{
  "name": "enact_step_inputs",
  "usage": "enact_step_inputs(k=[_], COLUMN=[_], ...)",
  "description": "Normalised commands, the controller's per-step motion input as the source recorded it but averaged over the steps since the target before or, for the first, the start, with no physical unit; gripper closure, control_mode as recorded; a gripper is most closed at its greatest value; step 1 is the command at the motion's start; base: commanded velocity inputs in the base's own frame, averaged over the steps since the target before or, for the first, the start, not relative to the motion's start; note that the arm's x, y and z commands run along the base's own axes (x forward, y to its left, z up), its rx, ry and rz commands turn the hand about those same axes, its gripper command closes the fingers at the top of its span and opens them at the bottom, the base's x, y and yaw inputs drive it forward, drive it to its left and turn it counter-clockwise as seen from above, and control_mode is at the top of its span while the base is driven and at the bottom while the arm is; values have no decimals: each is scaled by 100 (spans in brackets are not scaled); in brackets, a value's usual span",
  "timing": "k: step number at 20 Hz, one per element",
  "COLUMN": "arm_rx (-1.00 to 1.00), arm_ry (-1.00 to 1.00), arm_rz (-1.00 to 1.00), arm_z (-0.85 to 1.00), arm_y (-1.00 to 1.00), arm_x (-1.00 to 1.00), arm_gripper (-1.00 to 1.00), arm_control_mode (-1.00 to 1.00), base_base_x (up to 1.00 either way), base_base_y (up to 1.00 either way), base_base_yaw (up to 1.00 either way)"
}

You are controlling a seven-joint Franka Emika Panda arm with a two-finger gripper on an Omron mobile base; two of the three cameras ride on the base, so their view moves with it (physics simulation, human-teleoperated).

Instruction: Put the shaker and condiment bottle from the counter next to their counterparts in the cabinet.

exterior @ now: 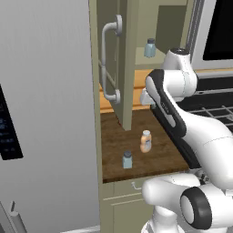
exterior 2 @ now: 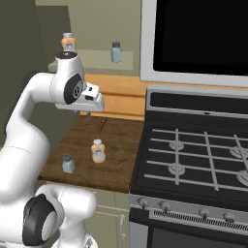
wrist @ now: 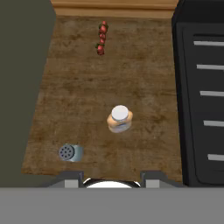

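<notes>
The shaker point(exterior: 127, 160) point(exterior 2: 68, 164) point(wrist: 70, 152), bluish glass with a grey cap, stands near the front edge of the dark wood counter point(exterior: 159, 157) point(exterior 2: 118, 140) point(wrist: 144, 65). Just behind and to its right is the orange-tan condiment bottle point(exterior: 145, 141) point(exterior 2: 98, 151) point(wrist: 119, 118) with a white cap. My gripper point(wrist: 112, 177) point(exterior 2: 87, 110) hangs open and empty high above both, looking down. The cabinet point(exterior: 125, 63) door is open; on its shelf stand a twin shaker point(exterior: 150, 48) point(exterior 2: 116, 52) and an orange bottle point(exterior 2: 68, 42).
A black stove point(exterior 2: 193, 155) point(wrist: 201, 87) borders the counter on the right, under a microwave point(exterior 2: 198, 38). A grey fridge point(exterior: 45, 113) walls the left. A red chili string point(wrist: 101, 38) point(exterior 2: 101, 125) lies at the counter's back. The open door's silver handle point(exterior: 109, 63) juts over the counter's left.
</notes>
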Motion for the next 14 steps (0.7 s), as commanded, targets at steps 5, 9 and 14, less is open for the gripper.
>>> enact_step_inputs(k=[5,9,14], arm_rx=[5,20,23], arm_ry=[0,-8,-19], arm_rz=[7,40,50], arm_z=[-10,-34,-14], arm_y=[-11,-30,-14], arm_x=[-4,-22,-14], arm_gripper=[-100,-100,-100], arm_control_mode=[-100,-100,-100], base_base_x=[0,0,0], base_base_y=[0,0,0], base_base_yaw=[0,0,0])
